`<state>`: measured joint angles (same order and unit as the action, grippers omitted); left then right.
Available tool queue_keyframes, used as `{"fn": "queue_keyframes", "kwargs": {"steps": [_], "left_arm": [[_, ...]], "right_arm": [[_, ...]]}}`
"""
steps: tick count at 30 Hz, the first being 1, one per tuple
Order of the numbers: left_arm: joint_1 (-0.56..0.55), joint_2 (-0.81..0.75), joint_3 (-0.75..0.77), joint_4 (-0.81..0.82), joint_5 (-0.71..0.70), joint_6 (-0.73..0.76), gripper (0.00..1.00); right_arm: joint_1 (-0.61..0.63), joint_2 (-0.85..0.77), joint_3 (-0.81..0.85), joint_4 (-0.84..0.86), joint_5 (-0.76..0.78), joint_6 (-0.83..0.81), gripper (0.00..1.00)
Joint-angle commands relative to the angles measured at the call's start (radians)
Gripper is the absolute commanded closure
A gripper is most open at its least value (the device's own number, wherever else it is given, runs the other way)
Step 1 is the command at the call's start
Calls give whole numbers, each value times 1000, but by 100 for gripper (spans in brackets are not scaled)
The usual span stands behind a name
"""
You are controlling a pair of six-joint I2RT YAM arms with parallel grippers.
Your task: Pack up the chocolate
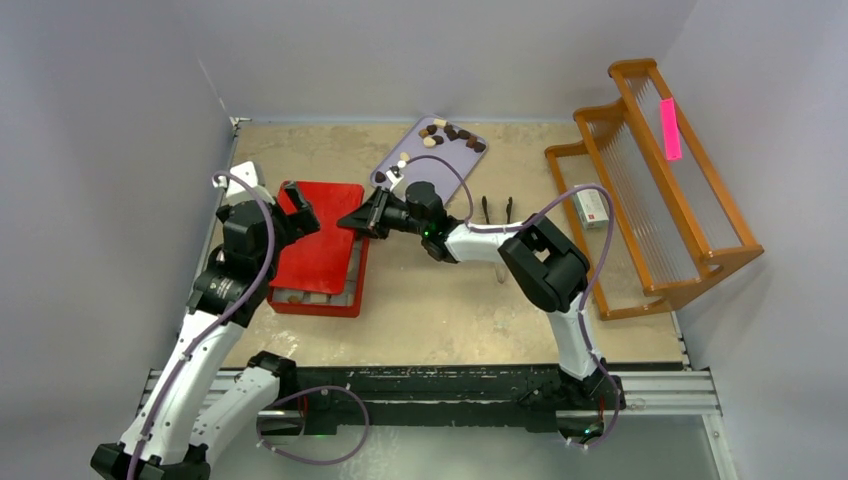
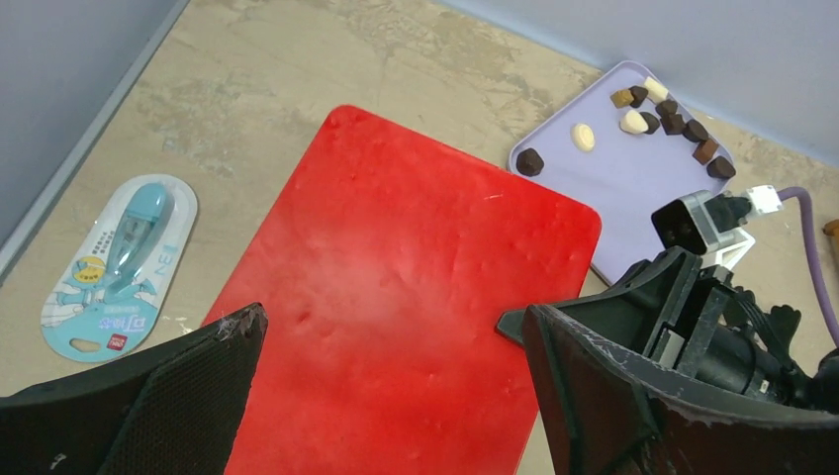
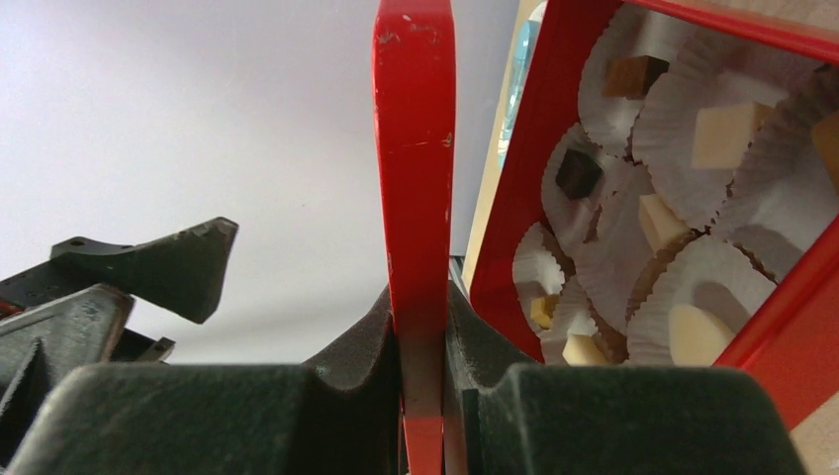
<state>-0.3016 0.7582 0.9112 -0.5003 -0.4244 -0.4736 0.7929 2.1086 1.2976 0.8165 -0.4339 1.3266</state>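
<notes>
**The right gripper (image 3: 420,336) clamps the lid (image 3: 414,178); the left gripper (image 2: 388,322) hangs released**

From my seat, the right wrist view is plain. Both pads are clenched on the thin red edge of the lid. On that side the lid stands lifted away from the box (image 3: 510,208), so I can look into the box beside it.

Just beside the lid's gripped edge, the box is lined with white paper cups (image 3: 683,119). They hold chocolate (image 3: 727,134) in cream and dark brown pieces. I cannot tell whether every cup is filled.

More chocolate lies on the purple tray (image 1: 420,165), just past the lid's far right corner. A cluster of it sits at the tray's far end, and a few loose pieces lie nearer the lid.

The left gripper has its fingers spread wide over the lid's far part. I see nothing between them and no contact with the red surface.

A blister pack (image 2: 119,262) with something blue in it lies on the table left of the lid. A wooden rack (image 1: 660,180) stands well to the right of the lid, with a pink tag on its top rail.
</notes>
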Motion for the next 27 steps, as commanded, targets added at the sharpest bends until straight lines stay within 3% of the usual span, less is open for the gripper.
{"fn": "queue_keyframes", "kwargs": {"steps": [1,12,21,27], "left_arm": [[2,44,7,-7,-14,-64,0],[15,154,39,-63,20,-123,0],[162,208,16,-56,162,-190,0],[183,234,-11,-55,122,-217,0]], "right_arm": [[6,9,61,-2,34,-10,100],[6,6,39,-97,38,-54,100],[5,34,31,-73,21,-25,100],[5,33,18,-100,6,-42,100]]}}
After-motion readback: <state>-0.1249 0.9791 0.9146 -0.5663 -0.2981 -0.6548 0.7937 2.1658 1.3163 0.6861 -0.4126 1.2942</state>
